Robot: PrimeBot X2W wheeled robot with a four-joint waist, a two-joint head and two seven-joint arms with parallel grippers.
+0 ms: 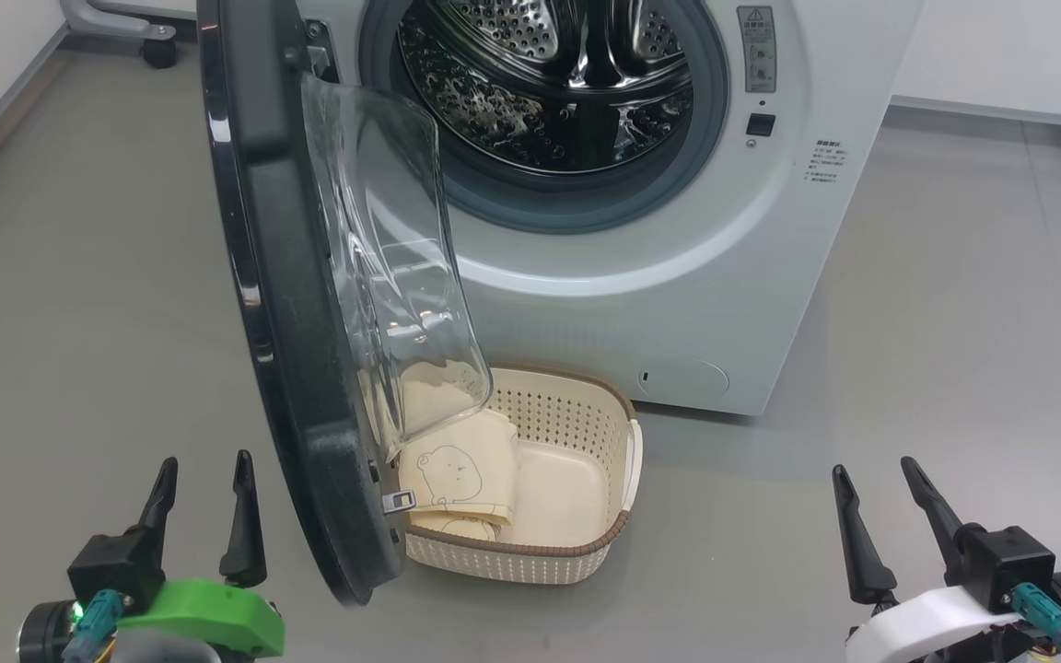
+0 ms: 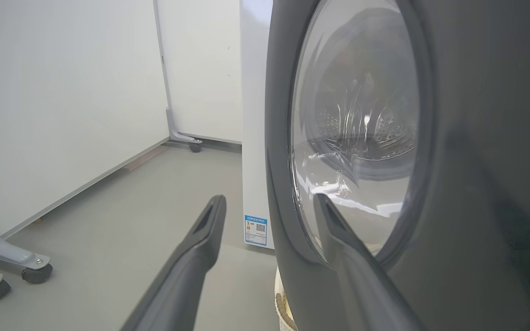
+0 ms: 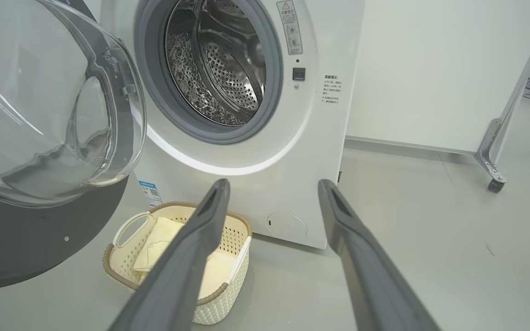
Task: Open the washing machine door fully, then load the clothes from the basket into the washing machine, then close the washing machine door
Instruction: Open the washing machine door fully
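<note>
One washing machine [image 1: 678, 304], white, front-loading, on a grey floor. One round washing machine door [image 1: 291, 368], swung out from the hinge side of the machine's front, edge-on to the head camera, glossy black rim outward, clear glass bowl turned toward the machine's opening. One perforated steel drum [image 1: 549, 83] open to view behind one grey rubber seal [image 1: 530, 207].

One cream basket [image 1: 577, 414], brown-rimmed, with two white handles, on the floor just before the machine's front, below the opening, its hinge-side part under the door's glass bowl. Folded cream clothes [image 1: 461, 474] inside the basket, one bear outline on the top piece, a second piece peeking from beneath; full number impossible to tell.

Left gripper [image 1: 205, 458], green-bodied, before the machine and near the door's outer face, its two dark fingers spread wide, holding nothing, clear of the door in the head view. Right gripper [image 1: 872, 465], white-bodied, before the machine's latch-side corner, well apart from the basket, two fingers likewise spread wide, holding nothing.

One blue label [image 2: 256, 230] low on the machine's front, near its hinge-side edge. Three castor wheels [image 2: 37, 274] on frame legs off the machine's hinge side in the left wrist view; one more off its other side in the right wrist view.
</note>
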